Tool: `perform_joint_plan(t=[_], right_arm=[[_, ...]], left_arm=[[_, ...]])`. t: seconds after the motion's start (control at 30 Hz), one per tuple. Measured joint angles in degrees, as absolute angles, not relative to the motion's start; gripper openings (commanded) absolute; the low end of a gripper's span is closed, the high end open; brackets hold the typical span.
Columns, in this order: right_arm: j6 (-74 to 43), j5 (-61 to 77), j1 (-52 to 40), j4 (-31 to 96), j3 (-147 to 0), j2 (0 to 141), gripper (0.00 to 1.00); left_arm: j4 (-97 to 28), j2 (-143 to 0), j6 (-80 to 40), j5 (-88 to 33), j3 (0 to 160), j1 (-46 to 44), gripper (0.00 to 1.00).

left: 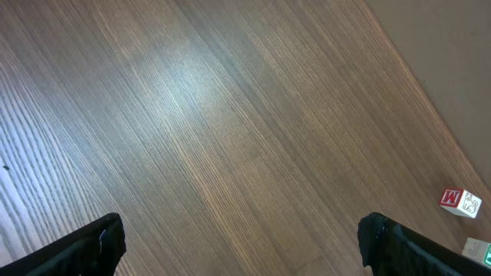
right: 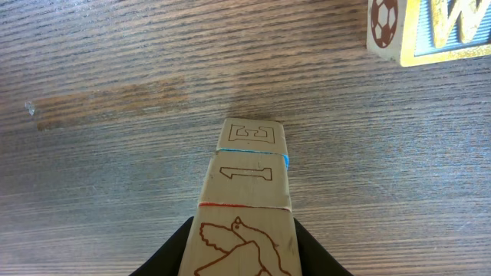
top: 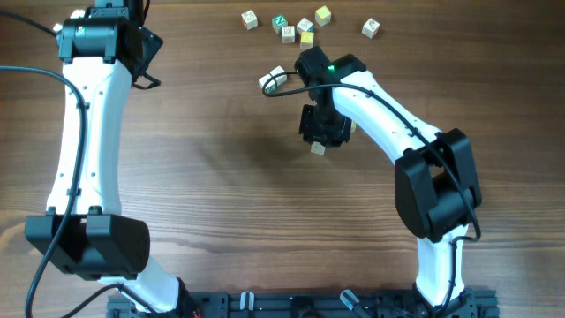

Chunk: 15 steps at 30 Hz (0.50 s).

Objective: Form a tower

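Note:
The tower [right: 245, 176] is three pale wooden cubes stacked upright on the table, filling the middle of the right wrist view. Its top cube [right: 244, 245] bears a red bird outline, the middle one a black outline, and the lowest a blue edge. My right gripper [right: 244, 238] is shut on the bird cube, one black finger against each side. In the overhead view that gripper [top: 322, 128] covers most of the tower, with one pale cube [top: 318, 148] showing just below it. My left gripper [top: 146, 57] hangs open at the far left, and the left wrist view shows only bare wood between its fingers [left: 84, 249].
Several loose cubes [top: 305, 26] lie along the far edge, with one more [top: 371, 28] to their right. Two more cubes lie left of the right arm under a cable. A cube with a football and a gold letter [right: 430, 27] sits close beyond the tower. A red M cube [left: 460, 202] shows near the table's edge.

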<state>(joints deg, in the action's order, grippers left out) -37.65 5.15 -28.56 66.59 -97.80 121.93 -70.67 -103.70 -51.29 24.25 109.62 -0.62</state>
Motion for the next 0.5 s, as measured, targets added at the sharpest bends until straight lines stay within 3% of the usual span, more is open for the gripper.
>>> perform_joint_plan(t=[0.5], right_arm=[[-38.33, 6.00, -28.45, 66.63, -97.80, 121.95, 0.34]], left_arm=[[-70.67, -103.70, -51.27, 24.25, 109.62, -0.62, 1.00]])
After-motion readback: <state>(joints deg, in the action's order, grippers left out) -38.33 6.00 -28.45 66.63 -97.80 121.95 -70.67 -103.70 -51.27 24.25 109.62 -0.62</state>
